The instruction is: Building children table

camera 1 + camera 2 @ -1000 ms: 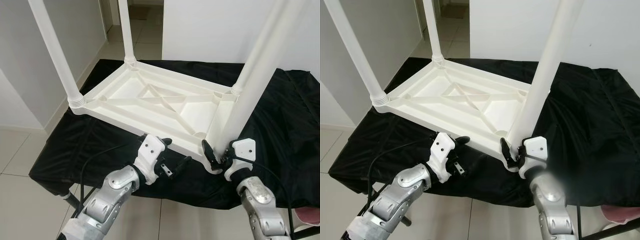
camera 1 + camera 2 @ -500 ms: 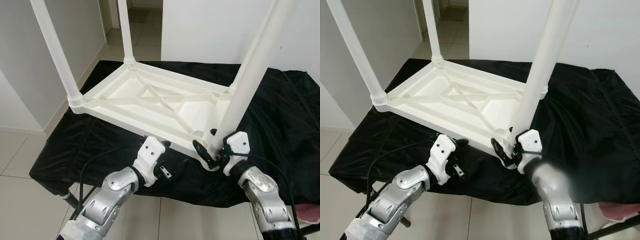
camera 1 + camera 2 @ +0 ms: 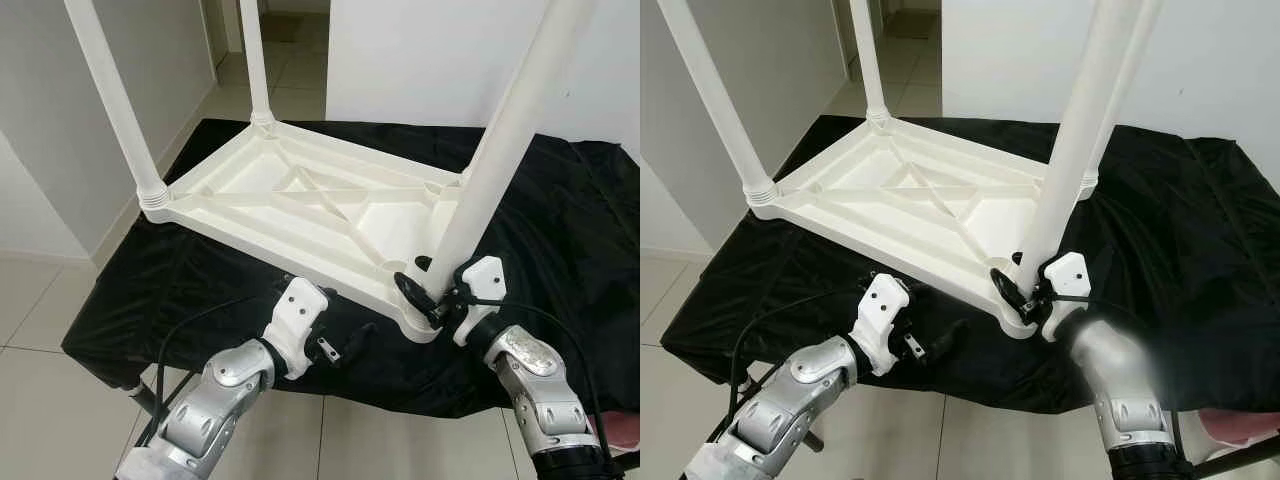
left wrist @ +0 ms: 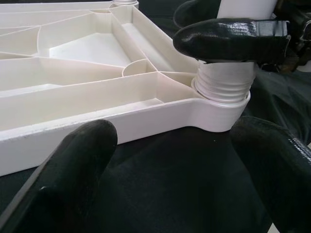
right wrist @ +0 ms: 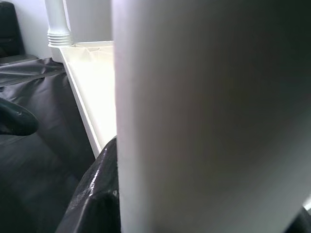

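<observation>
Nearest the robot, left gripper (image 3: 345,345) with fingers spread wide and holding nothing over the black cloth (image 3: 200,290), right gripper (image 3: 425,300) clamped around the base of the near white leg (image 3: 490,180), upside-down white table top (image 3: 300,205) resting on the cloth, three other legs upright beyond.

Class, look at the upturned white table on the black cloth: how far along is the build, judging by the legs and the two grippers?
Done: three legs stand in corner sockets of the upturned tabletop. In hand: the right gripper is clamped around the base of the fourth leg, whose threaded end sits in the near corner socket. The left gripper hovers open over the black cloth. Left: tightening that leg, then turning the table upright.
</observation>
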Tool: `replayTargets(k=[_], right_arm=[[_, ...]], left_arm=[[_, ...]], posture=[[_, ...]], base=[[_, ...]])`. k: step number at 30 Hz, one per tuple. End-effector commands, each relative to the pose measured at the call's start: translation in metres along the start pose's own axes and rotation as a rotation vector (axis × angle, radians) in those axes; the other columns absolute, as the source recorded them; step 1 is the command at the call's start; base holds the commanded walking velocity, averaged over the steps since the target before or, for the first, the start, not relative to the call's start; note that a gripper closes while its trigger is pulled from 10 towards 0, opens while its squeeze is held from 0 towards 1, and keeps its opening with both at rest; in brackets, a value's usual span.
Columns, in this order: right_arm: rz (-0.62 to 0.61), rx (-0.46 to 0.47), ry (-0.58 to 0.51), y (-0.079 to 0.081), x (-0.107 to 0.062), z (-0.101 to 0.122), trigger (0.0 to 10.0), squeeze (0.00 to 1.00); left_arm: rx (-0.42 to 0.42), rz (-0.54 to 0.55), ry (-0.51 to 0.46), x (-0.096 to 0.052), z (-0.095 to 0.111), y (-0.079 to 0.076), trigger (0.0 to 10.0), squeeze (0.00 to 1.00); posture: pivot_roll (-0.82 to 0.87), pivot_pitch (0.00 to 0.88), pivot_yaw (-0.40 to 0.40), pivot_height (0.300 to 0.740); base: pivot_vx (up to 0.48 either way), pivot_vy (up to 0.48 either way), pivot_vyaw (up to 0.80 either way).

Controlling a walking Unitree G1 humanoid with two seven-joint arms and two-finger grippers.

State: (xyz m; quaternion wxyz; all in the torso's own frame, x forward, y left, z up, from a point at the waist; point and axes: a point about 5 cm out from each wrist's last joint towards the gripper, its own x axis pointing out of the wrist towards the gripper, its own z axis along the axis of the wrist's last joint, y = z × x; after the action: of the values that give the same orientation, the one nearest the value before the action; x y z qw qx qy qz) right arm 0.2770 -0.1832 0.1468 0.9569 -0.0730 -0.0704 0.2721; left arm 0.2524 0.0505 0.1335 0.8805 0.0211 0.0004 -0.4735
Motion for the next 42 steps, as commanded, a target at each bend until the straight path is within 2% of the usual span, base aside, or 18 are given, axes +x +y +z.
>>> replayTargets(k=[1,3,4,6,7,9,11,15,23,24,25,26,29,34,37,38,39,42], right_arm=[[-0.004,0.028,0.035,0.006,-0.002,-0.007,10.0,0.00],[-0.074,0.036,0.038,0.010,-0.003,-0.007,10.0,0.00],[-0.157,0.047,0.041,0.013,-0.005,-0.007,10.0,0.00],[-0.157,0.047,0.041,0.013,-0.005,-0.007,10.0,0.00],[-0.372,0.080,0.044,0.023,-0.011,-0.006,10.0,0.00],[-0.525,0.105,0.060,0.028,-0.015,-0.007,10.0,0.00],[-0.525,0.105,0.060,0.028,-0.015,-0.007,10.0,0.00],[-0.713,0.128,0.116,0.042,-0.015,-0.013,10.0,0.00],[-0.765,0.131,0.128,0.046,-0.014,-0.010,10.0,0.00],[-0.770,0.139,0.117,0.046,-0.014,-0.008,10.0,0.19],[-0.770,0.139,0.117,0.046,-0.014,-0.008,10.0,0.19],[-0.749,0.157,0.094,0.048,-0.013,-0.004,10.0,1.00],[-0.678,0.155,0.021,0.047,-0.013,0.006,10.0,1.00],[-0.618,0.135,-0.021,0.044,-0.013,0.013,10.0,1.00],[-0.484,0.103,-0.057,0.035,-0.014,0.020,10.0,1.00],[-0.421,0.087,-0.051,0.032,-0.014,0.020,10.0,0.00],[-0.421,0.087,-0.051,0.032,-0.014,0.020,10.0,0.00],[-0.276,0.048,-0.044,0.026,-0.014,0.020,10.0,0.00]], left_arm=[[0.003,-0.017,0.023,-0.003,-0.004,-0.001,10.0,0.00],[0.001,-0.021,0.023,-0.003,-0.005,0.000,10.0,0.00],[0.004,-0.022,0.023,-0.003,-0.005,0.002,10.0,0.00],[0.004,-0.022,0.023,-0.003,-0.005,0.002,10.0,0.00],[0.005,-0.012,0.018,0.000,-0.003,0.008,10.0,0.00],[0.002,-0.014,0.011,0.002,-0.001,0.009,10.0,0.00],[0.002,-0.014,0.011,0.002,-0.001,0.009,10.0,0.00],[0.016,-0.013,0.020,0.002,0.000,0.015,10.0,0.00],[0.020,0.002,0.022,-0.001,0.000,0.020,10.0,0.00],[0.017,0.005,0.023,-0.001,-0.001,0.021,10.0,0.00],[0.017,0.005,0.023,-0.001,-0.001,0.021,10.0,0.00],[0.015,0.006,0.022,-0.002,-0.001,0.022,10.0,0.00],[0.006,-0.019,0.010,-0.001,0.003,0.021,10.0,0.00],[0.004,-0.056,0.009,-0.001,0.004,0.019,10.0,0.00],[0.013,-0.110,0.014,-0.005,0.005,0.012,10.0,0.00],[0.015,-0.127,0.021,-0.007,0.005,0.008,10.0,0.00],[0.015,-0.127,0.021,-0.007,0.005,0.008,10.0,0.00],[0.002,-0.167,0.029,-0.014,0.006,0.000,10.0,0.00]], posture=[[-0.05,0.046,0.042,0.740],[-0.06,0.044,0.043,0.740],[-0.07,0.043,0.046,0.740],[-0.07,0.043,0.046,0.740],[-0.08,0.034,0.061,0.740],[-0.08,0.034,0.064,0.740],[-0.08,0.034,0.064,0.740],[-0.08,0.035,0.065,0.740],[-0.09,0.044,0.068,0.740],[-0.10,0.048,0.070,0.740],[-0.10,0.048,0.070,0.740],[-0.10,0.048,0.070,0.740],[-0.11,0.056,0.081,0.740],[-0.14,0.063,0.093,0.740],[-0.13,0.065,0.098,0.740],[-0.13,0.054,0.111,0.740],[-0.13,0.054,0.111,0.740],[-0.12,0.055,0.116,0.740]], base=[[0.000,0.000,0.00],[0.000,0.000,0.00],[0.000,0.000,0.00],[0.000,0.000,0.00],[0.000,0.000,0.00],[0.000,0.000,0.00],[0.000,0.000,0.00],[0.000,0.000,0.00],[0.000,0.000,0.00],[0.000,0.000,0.00],[0.000,0.000,0.00],[0.000,0.000,0.00],[0.000,0.000,0.00],[0.000,0.000,0.00],[0.000,0.000,0.00],[0.000,0.000,0.00],[0.000,0.000,0.00],[0.000,0.000,0.00]])
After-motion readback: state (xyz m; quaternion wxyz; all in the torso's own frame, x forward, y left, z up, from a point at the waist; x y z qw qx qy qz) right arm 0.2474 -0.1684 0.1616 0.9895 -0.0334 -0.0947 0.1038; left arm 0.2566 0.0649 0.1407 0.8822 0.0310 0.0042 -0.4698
